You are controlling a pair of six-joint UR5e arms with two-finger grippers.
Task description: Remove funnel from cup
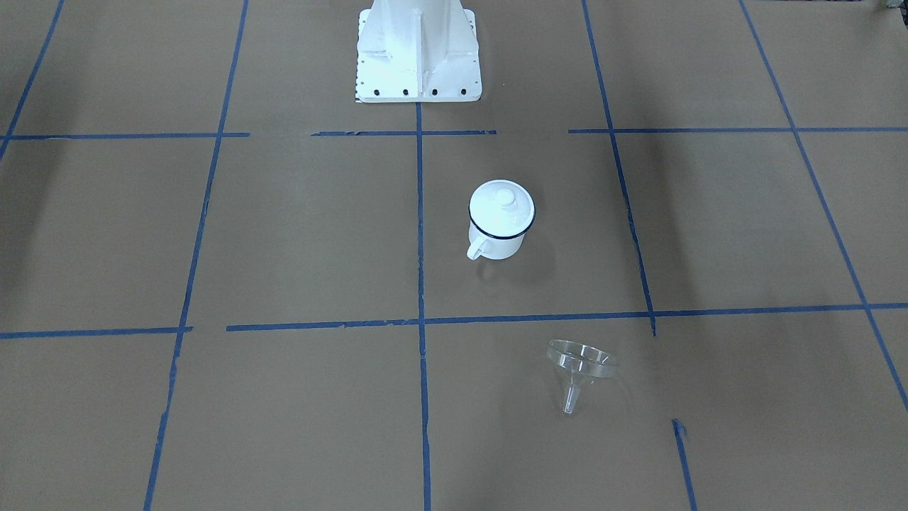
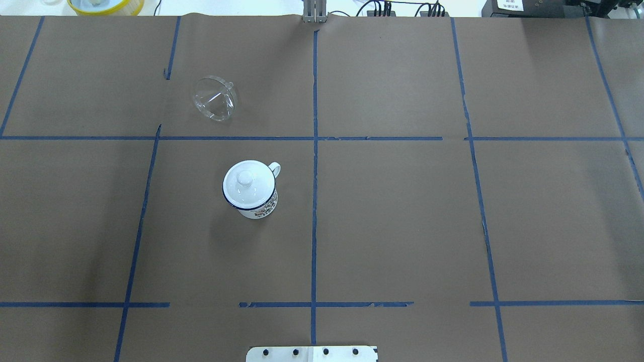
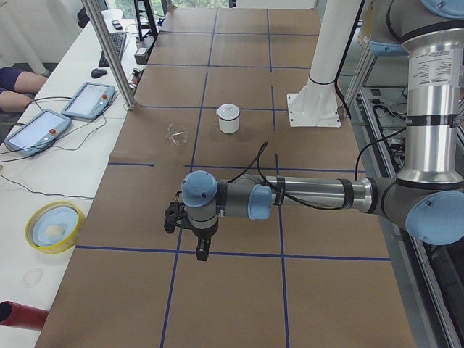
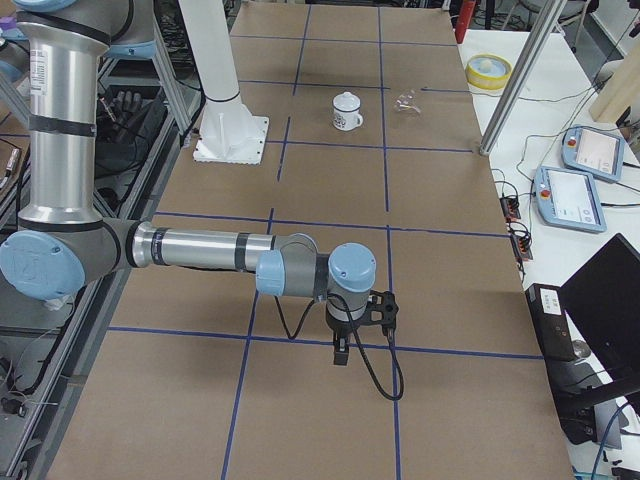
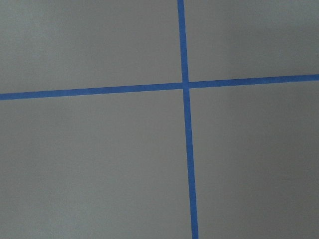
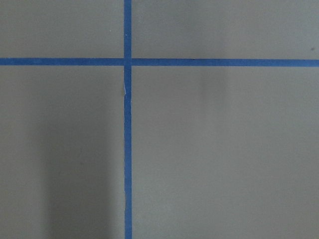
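The clear funnel (image 1: 578,363) lies on its side on the brown table, apart from the cup; it also shows in the overhead view (image 2: 215,98) and both side views (image 3: 176,135) (image 4: 408,100). The white cup (image 1: 496,245) with a dark blue rim stands upright (image 2: 259,208) with a white knobbed lid (image 2: 245,183) on it. The left gripper (image 3: 201,254) and right gripper (image 4: 341,358) hang over bare table far from both objects. They show only in the side views, so I cannot tell if they are open or shut. The wrist views show only paper and blue tape.
The white robot base (image 1: 418,50) stands at the table edge behind the cup. A yellow-rimmed dish (image 3: 52,226), teach pendants (image 3: 36,130) and a metal post (image 3: 112,58) stand on the operators' side. Blue tape lines cross the brown paper.
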